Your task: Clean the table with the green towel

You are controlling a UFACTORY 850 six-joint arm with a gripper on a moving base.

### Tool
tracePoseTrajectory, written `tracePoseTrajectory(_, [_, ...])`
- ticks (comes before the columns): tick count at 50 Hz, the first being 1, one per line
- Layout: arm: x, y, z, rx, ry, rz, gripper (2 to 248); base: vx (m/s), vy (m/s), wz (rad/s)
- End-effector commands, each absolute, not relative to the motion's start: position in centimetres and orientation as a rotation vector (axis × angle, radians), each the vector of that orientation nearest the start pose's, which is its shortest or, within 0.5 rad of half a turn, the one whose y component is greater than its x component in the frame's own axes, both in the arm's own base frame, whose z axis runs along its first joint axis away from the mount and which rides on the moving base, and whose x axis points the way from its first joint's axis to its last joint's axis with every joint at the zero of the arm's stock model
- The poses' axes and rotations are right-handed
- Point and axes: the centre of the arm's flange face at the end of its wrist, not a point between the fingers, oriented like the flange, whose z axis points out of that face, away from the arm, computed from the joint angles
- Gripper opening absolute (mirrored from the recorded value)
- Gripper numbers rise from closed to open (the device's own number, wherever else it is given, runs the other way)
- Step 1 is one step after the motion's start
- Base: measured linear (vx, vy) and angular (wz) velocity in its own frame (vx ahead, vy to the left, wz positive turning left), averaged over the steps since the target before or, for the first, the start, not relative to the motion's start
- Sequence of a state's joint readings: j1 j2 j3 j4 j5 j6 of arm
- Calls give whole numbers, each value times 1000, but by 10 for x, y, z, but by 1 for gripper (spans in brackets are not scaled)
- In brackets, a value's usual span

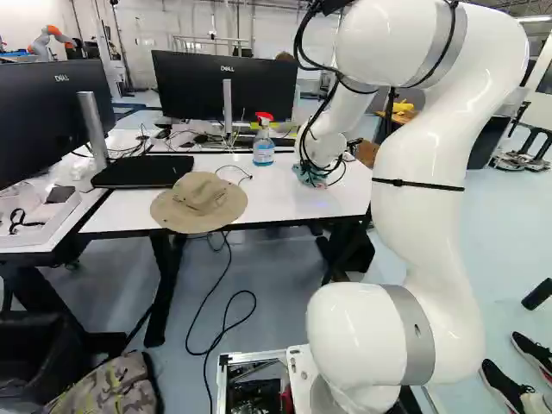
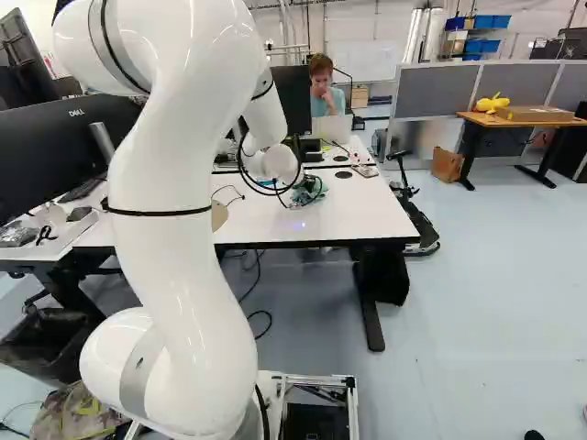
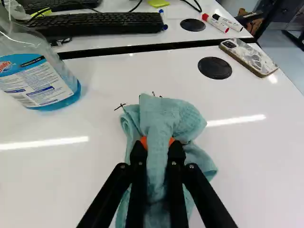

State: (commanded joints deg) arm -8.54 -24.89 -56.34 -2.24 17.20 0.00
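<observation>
Cannot see the top of the bottle (image 3: 42, 80) in the wrist view. Pinching the towel (image 3: 178, 114) with the tool (image 2: 305, 191), apart from the bottle and the edge of the counter (image 3: 256, 156).

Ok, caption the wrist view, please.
Gripper closed on the green towel over the white table, spray bottle nearby.

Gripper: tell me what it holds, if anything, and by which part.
The gripper holds the green towel by a bunched fold, with loose cloth ahead of the grip. Whether that fold is mid-cloth or near an edge cannot be told.
</observation>
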Motion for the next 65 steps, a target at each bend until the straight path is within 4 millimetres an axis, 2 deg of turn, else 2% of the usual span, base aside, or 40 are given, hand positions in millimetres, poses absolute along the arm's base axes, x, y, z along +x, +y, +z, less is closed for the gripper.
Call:
tracePoseTrajectory(12, [581, -92, 373, -2921, 169, -1325, 49, 0, 0, 0])
tracePoseTrajectory(46, [627, -141, 366, -2917, 262, -1392, 49, 0, 0, 0])
tracePoseTrajectory(65, [661, -134, 362, -2896, 231, -1429, 49, 0, 0, 0])
